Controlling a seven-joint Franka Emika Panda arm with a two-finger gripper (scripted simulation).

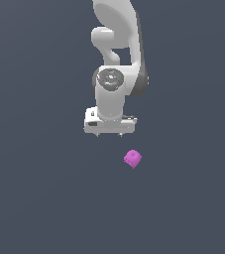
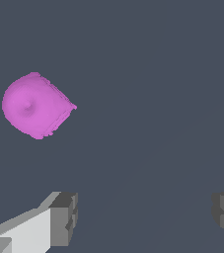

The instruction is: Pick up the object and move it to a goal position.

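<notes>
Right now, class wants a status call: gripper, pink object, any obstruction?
Gripper open, empty. Pink object on the floor, apart from the gripper, not between the fingers. Nothing visible in the way.

Open space all around the object (image 1: 132, 158).

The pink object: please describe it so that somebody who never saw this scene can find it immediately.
Start from the white robot arm at the top middle of the exterior view, and follow it down to its gripper. Just below that, slightly toward the exterior view's right, sits the pink object, apart from the gripper. It is the only coloured thing on the plain grey ground: a small, bright magenta, rounded lump.
</notes>
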